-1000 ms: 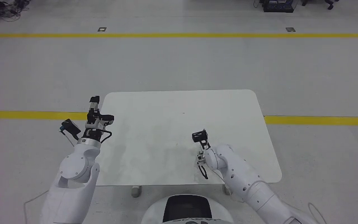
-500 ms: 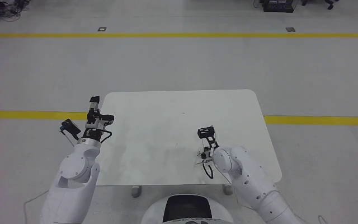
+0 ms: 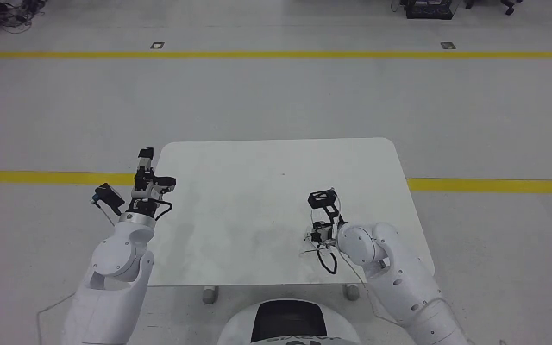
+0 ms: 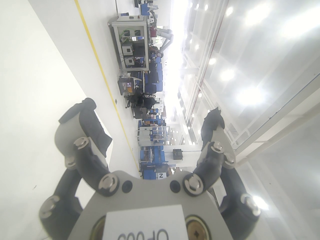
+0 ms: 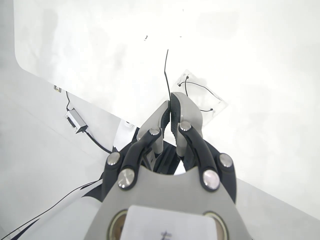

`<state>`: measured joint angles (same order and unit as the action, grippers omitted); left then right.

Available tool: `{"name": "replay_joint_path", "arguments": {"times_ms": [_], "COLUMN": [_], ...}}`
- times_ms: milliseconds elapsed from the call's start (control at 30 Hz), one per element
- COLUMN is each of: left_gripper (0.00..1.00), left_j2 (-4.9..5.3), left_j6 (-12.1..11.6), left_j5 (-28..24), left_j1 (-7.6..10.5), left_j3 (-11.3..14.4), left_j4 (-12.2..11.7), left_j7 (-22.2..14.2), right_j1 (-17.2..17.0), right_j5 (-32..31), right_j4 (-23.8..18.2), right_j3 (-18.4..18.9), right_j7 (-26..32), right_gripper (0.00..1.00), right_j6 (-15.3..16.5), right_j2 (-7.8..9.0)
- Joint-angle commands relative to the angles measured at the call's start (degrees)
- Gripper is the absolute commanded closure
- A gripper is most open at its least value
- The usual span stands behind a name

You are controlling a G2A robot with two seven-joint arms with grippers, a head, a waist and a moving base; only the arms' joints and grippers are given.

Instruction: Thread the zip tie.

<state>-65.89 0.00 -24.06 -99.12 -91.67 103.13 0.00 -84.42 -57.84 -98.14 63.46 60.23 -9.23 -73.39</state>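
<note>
right gripper [image 5: 170, 107]: clenched on the zip tie, pads pressed flat together, raised over the near right part of the desk [image 5: 100, 38].
zip tie [image 5: 165, 71]: thin black strip, pinched at one end between the right gripper's pads; free length sticks straight out past the fingertips with a slight kink, over bare desk. hard to tell whether the tip touches the surface. locking head too small to make out, possibly hidden between the pads.
clear bag [image 5: 200, 93]: small see-through pouch lying flat on the desk just beside the right gripper, with thin black strands inside, likely spare ties.
left gripper [image 4: 150, 108]: released, jaws spread wide with nothing between them; raised at the left edge of the desk, well apart from the tie, pointing out toward the room.
step in hand: judged as the early part, with one tie picked up and held by a single gripper. no loop formed, tail not yet fed through any head.
next move: probably calls for bringing the left gripper across to the tie and taking the free end or the head, so both ends are controlled. then bending the strip round and lining the narrow tail up with the small slot.
care needed: likely fine alignment, since the strip looks limp and springy and may twist or slip out of a light pinch.
</note>
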Motion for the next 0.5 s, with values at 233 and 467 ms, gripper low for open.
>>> {"name": "replay_joint_path", "arguments": {"times_ms": [233, 467], "left_gripper": [0.0, 0.0], "left_j2": [0.0, 0.0], "left_j6": [0.0, 0.0], "left_j5": [0.0, 0.0], "left_j1": [0.0, 0.0], "left_j3": [0.0, 0.0], "left_j4": [0.0, 0.0], "left_j7": [0.0, 0.0], "right_j1": [7.1, 16.1], "right_j5": [-2.3, -3.5], "right_j4": [2.6, 9.4], "right_j3": [-4.3, -10.6], "right_j7": [-6.1, -10.1], "right_gripper": [1.0, 1.0], "right_j6": [3.6, 3.8], "right_j2": [-0.88, -2.92]}}
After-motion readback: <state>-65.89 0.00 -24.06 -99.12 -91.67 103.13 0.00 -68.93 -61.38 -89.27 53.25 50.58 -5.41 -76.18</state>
